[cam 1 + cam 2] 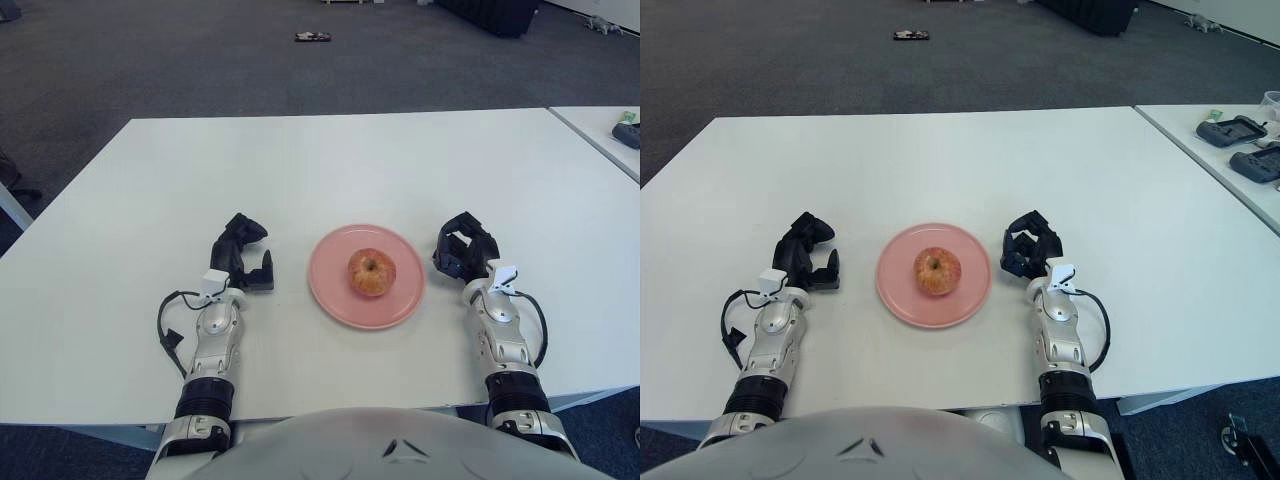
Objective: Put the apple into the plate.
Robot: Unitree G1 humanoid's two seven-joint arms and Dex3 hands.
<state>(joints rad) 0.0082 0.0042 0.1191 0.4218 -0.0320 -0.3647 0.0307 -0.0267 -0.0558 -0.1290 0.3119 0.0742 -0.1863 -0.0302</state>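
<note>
Apple [372, 272] sits mid pink plate [335, 290], centre frame, so task looks done. Left hand [243, 258] loosely spread, right hand [463, 250] curled, both holding nothing. Risk: right hand (just beside the rim) could nudge the plate. Desk [330, 160] upper-frame space is wide open.

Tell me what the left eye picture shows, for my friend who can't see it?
An apple sits on a pink plate on a white table. The robot's left hand is beside the plate on its left and the right hand on its right, neither holding anything.
</note>
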